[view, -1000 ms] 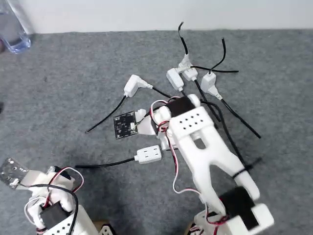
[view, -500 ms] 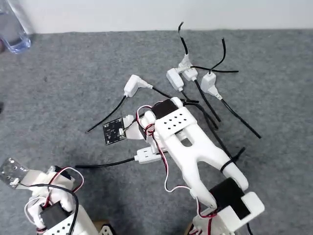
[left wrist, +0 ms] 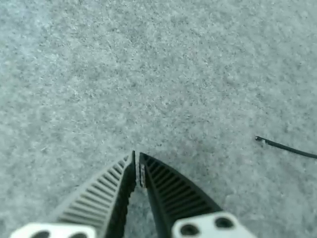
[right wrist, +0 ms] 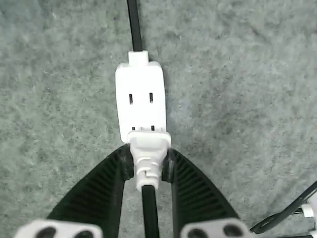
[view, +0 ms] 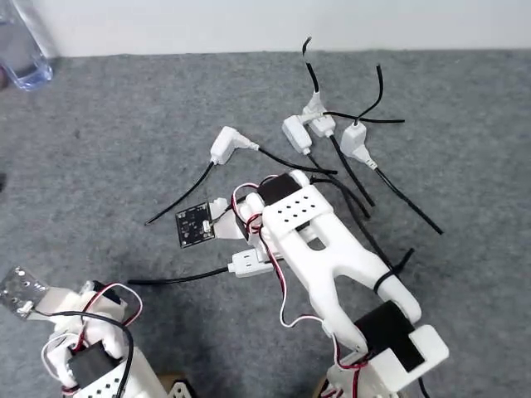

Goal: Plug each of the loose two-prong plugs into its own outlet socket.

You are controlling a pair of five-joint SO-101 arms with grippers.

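Currently, right claw (right wrist: pixel 147 162) pinches one plug (right wrist: pixel 148 144) at one socket (right wrist: pixel 141 99), prongs hidden; left claw (left wrist: pixel 137 168) pressed together; four connectors (view: pixel 224 146) beyond, types unclear.

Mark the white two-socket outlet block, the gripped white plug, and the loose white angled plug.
White two-socket outlet block (right wrist: pixel 142 113): right wrist view, face between slot pairs.
Gripped white plug (right wrist: pixel 147 148): right wrist view, plug body.
Loose white angled plug (view: pixel 222 147): high view, body middle.

**Plug held at the socket's end**

The right gripper (right wrist: pixel 147 159) clamps a white two-prong plug (right wrist: pixel 148 146), whose front touches the near end of a white outlet socket (right wrist: pixel 140 101) lying on grey carpet (right wrist: pixel 237 89). A black cord (right wrist: pixel 133 25) leaves the socket's far end
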